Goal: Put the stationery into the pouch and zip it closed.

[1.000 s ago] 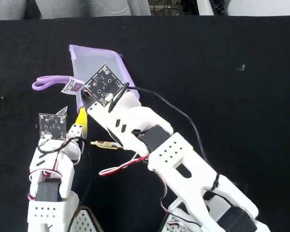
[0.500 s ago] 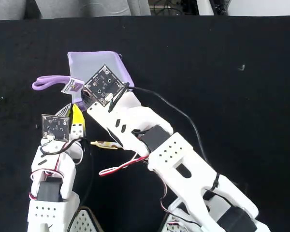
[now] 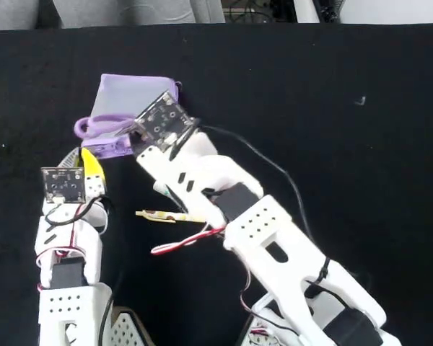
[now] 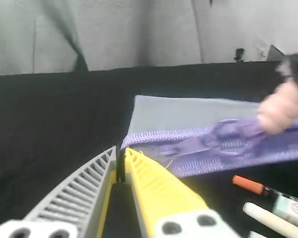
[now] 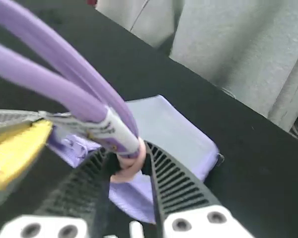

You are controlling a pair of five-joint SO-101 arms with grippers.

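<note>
Black table [image 3: 361,144]; grey fabric [image 3: 130,11] beyond far edge.

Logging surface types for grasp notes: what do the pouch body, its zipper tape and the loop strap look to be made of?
The pouch body is a smooth, matte lilac sheet, probably soft plastic or coated fabric, as no weave shows. The zipper tape looks like woven textile, with ribbed threads visible. The loop strap is a rounded, smooth, slightly glossy cord, possibly silicone or rubber, though the look leaves that open.

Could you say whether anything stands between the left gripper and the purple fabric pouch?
Nothing visible does: the left gripper's jaws sit at the purple fabric pouch's corner; the right gripper holds its purple loop strap.
</note>
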